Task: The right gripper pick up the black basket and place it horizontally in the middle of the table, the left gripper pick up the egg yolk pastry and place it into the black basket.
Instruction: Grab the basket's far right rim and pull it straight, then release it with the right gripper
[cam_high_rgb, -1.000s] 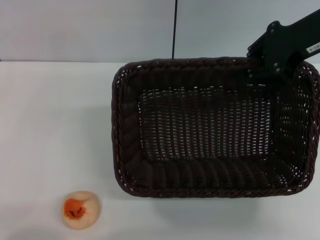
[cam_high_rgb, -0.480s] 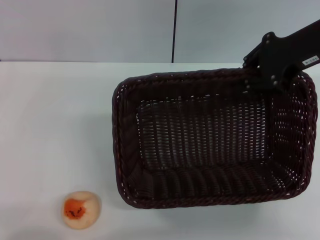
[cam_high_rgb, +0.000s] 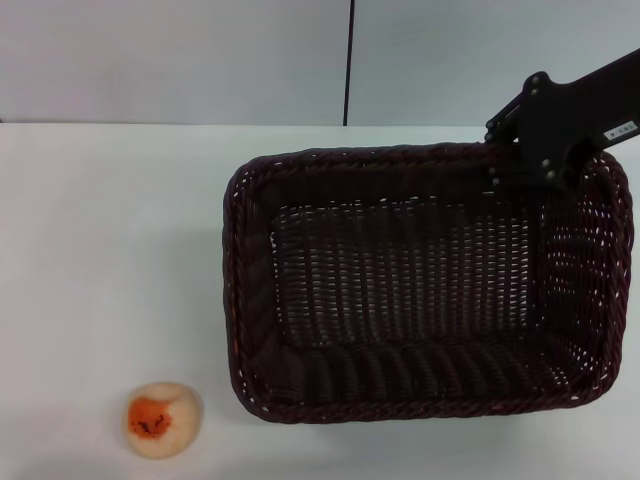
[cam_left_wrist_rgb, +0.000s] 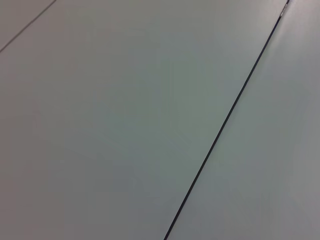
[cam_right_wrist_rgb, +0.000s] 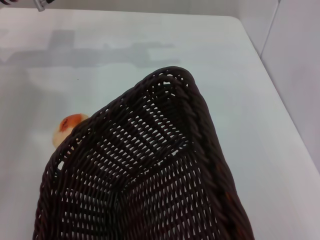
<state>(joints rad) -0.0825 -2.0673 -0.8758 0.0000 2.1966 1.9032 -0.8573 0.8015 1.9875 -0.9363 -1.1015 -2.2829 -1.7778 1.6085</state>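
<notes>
Right gripper (cam_high_rgb: 520, 150) at the far right corner of the basket (cam_high_rgb: 425, 285), on the braided rim, arm reaching in from the upper right of the head view. Fingers there dark against dark wicker; clamped on the rim. Basket long side running left to right, on the right half of the bench (cam_high_rgb: 110, 250), far rim near the bench's back edge, near rim near the front edge. Nothing inside, woven floor visible. In the right wrist view, basket (cam_right_wrist_rgb: 150, 175) seen from one corner, rim rounded, slots in the sides letting the white bench (cam_right_wrist_rgb: 125, 50) show through.

Pastry (cam_high_rgb: 162, 420) on the bench at the front left, well apart from the basket, orange-red patch up. Also visible in the right wrist view (cam_right_wrist_rgb: 67, 127), partly hidden behind the rim.

Left gripper out of sight; left wrist view only a pale wall (cam_left_wrist_rgb: 125, 115) with a dark seam (cam_left_wrist_rgb: 225, 120).
</notes>
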